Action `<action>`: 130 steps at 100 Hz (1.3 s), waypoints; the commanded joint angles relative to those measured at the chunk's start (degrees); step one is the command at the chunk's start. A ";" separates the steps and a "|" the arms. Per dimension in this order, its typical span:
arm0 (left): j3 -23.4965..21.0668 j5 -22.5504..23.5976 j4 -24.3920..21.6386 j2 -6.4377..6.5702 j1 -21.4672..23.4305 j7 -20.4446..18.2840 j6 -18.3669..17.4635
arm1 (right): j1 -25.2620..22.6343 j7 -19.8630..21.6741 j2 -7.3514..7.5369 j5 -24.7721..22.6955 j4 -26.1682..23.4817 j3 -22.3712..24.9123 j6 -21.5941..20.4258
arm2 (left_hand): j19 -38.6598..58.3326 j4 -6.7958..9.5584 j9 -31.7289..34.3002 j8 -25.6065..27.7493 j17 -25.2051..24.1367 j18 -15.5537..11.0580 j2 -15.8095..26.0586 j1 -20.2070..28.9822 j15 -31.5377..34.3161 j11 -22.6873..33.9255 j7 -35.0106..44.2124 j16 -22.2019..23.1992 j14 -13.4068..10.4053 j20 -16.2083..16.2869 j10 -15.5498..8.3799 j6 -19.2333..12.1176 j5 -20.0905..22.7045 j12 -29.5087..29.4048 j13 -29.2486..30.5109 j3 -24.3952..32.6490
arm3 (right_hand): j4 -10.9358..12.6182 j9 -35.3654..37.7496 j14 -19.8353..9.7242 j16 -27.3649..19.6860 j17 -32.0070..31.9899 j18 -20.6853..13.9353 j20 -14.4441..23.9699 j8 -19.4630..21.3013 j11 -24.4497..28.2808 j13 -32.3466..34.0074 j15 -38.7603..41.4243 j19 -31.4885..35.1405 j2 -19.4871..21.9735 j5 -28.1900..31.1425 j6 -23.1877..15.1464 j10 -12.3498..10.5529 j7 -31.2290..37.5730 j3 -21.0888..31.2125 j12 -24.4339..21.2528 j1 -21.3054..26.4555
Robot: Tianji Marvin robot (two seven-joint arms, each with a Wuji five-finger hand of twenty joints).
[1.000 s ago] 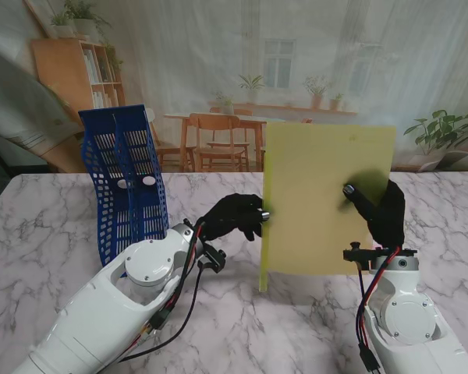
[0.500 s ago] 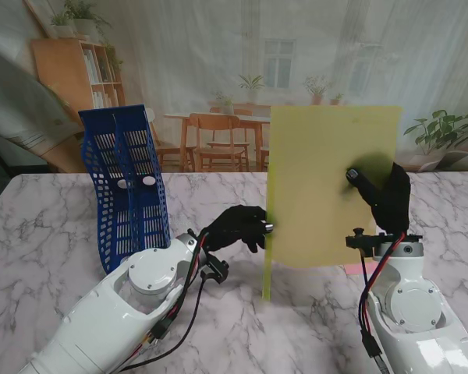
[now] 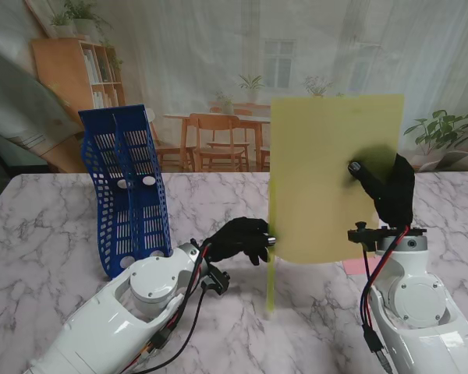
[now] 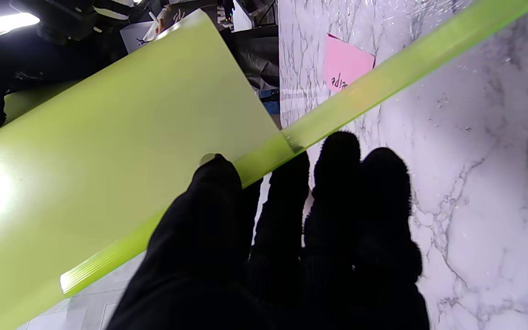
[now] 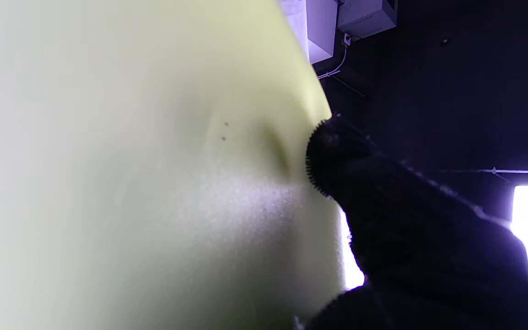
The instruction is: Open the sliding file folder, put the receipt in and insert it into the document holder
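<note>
Now | folder [image 3: 331,179] upright, long axis vertical | R fingers [image 3: 364,173] clamp it | L fingers [image 3: 259,236] pinch spine bar [image 3: 271,284]

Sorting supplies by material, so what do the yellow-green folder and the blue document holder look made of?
Folder: apparently thin translucent matte plastic, since light glows through it and it dents at the right robot hand. Document holder: seemingly rigid moulded plastic, with perforated mesh walls.
</note>
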 commanded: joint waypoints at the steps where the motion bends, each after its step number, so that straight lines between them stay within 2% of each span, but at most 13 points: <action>1: 0.41 -0.01 0.53 -0.03 0.26 -1.13 0.36 | 0.05 -0.25 -0.07 -0.07 -0.67 0.27 0.11 | 2.51 2.48 1.90 0.32 1.17 -2.80 0.76 3.61 1.51 0.98 4.89 -0.06 -0.20 -1.00 -0.80 -2.06 4.50 0.04 0.91 2.23 | 1.91 0.37 -1.96 0.59 1.09 -3.38 0.74 3.18 1.76 1.36 2.96 1.17 4.42 3.21 -10.04 -1.62 4.62 4.40 0.78 4.50; 69: 0.89 -0.04 0.76 0.46 0.14 -3.22 1.07 | 0.12 0.62 0.15 0.46 -1.26 1.32 0.01 | 2.67 2.56 2.00 0.31 1.52 -2.91 0.76 3.61 1.65 0.96 4.72 -0.05 -0.17 -1.14 -0.72 -2.08 4.69 0.11 1.14 2.08 | 1.93 0.45 -2.01 0.60 1.22 -3.45 0.83 3.09 1.58 1.37 2.93 1.08 4.46 3.15 -10.06 -1.67 4.60 4.23 0.86 4.51; 78: 0.58 -0.44 0.48 0.38 0.47 -2.92 1.08 | -0.07 0.49 0.14 -0.02 -1.21 1.33 0.32 | 1.88 2.45 0.75 -0.10 -0.09 -2.32 1.17 3.61 0.99 0.49 3.78 -0.21 0.53 -1.33 -0.37 -1.51 3.73 -0.15 -0.21 2.45 | 1.93 0.42 -1.96 0.56 1.22 -3.42 0.84 3.05 1.55 1.33 2.86 1.06 4.48 3.09 -9.92 -1.60 4.58 4.21 0.85 4.52; 82: 0.35 -0.77 0.26 0.35 0.66 -2.78 0.99 | -0.21 0.43 0.14 -0.17 -1.15 1.34 0.49 | 1.08 2.34 -1.41 -0.78 -1.86 -1.92 1.30 3.33 0.29 -0.01 1.67 -0.22 1.37 -1.26 0.21 -0.92 2.10 -0.64 -1.89 0.79 | 1.92 0.42 -1.86 0.53 1.08 -3.29 0.82 3.02 1.52 1.32 2.79 0.97 4.53 3.03 -9.84 -1.55 4.58 4.19 0.84 4.53; 85: 0.19 -0.91 0.11 0.37 0.75 -2.77 0.86 | -0.30 0.34 0.12 -0.40 -1.03 1.34 0.58 | -0.16 3.74 -3.97 -0.12 -3.31 -1.69 1.24 3.03 -0.52 -0.06 -2.44 0.09 1.92 -0.42 0.68 -0.94 0.37 -2.82 -3.57 -2.15 | 1.93 0.42 -1.81 0.52 1.08 -3.23 0.82 2.99 1.51 1.32 2.76 0.95 4.54 2.98 -9.73 -1.55 4.57 4.20 0.84 4.58; 89: -0.03 -0.96 -0.08 0.49 0.79 -3.00 0.62 | -0.44 0.06 0.06 -0.68 -0.96 1.33 0.82 | -1.41 4.10 -7.92 -1.14 -5.78 -1.44 1.15 0.52 -1.29 -0.79 -7.72 0.38 2.92 0.07 1.50 -1.32 -2.92 -3.91 -6.29 -3.59 | 1.91 0.36 -1.81 0.51 1.08 -3.22 0.83 2.91 1.46 1.33 2.74 0.95 4.52 2.93 -9.56 -1.47 4.53 4.16 0.82 4.57; 94: -0.23 -0.83 -0.20 0.66 0.70 -3.40 0.17 | -0.63 -0.23 0.00 -1.08 -0.82 1.35 1.13 | -2.34 4.01 -11.85 -3.18 -8.04 -1.64 1.95 -3.98 -2.13 -1.62 -14.06 0.84 3.55 0.86 2.03 -0.95 -6.02 -3.98 -9.46 -4.15 | 1.88 0.32 -1.80 0.51 1.14 -3.12 0.83 2.76 1.34 1.37 2.75 0.94 4.51 2.73 -9.31 -1.35 4.46 4.09 0.75 4.62; 101: -0.61 -0.74 -0.49 0.87 0.58 -3.88 -0.28 | -0.96 -0.46 -0.05 -1.40 -0.64 1.46 1.70 | -4.51 3.83 -17.60 -6.02 -11.64 -2.09 -0.08 -7.43 -3.86 -3.10 -19.13 0.71 3.99 1.02 2.23 -0.85 -10.79 -4.38 -13.87 -5.30 | 1.86 0.37 -1.69 0.45 1.22 -2.86 0.81 2.53 1.22 1.30 2.66 0.90 4.52 2.54 -8.88 -1.14 4.40 4.04 0.65 4.68; 110: -1.13 0.15 -0.75 1.08 0.30 -3.91 -0.97 | -1.27 -1.13 -0.23 -1.73 -0.36 1.57 2.43 | -8.17 3.72 -24.63 -8.33 -15.76 -2.87 -2.02 -10.62 -6.08 -5.00 -23.19 0.17 3.92 0.50 2.70 -0.19 -14.70 -5.20 -18.99 -5.98 | 1.84 0.43 -1.45 0.43 1.26 -2.61 0.77 2.18 1.11 1.36 2.67 0.84 4.56 2.42 -8.42 -0.97 4.40 4.00 0.53 4.79; 130: -2.62 2.11 -0.76 0.77 0.33 -1.16 -2.26 | -1.85 -1.95 -0.46 -1.97 -0.03 1.88 3.60 | -14.31 3.01 -38.15 -9.60 -22.62 -3.65 -4.31 -16.26 -9.75 -9.73 -26.49 -1.22 4.34 -0.85 5.16 2.26 -18.96 -7.92 -28.22 -6.75 | 1.82 0.49 -1.27 0.50 1.40 -2.24 0.79 1.71 1.22 1.39 2.98 0.97 4.68 2.05 -7.74 -0.57 4.50 3.93 0.48 4.92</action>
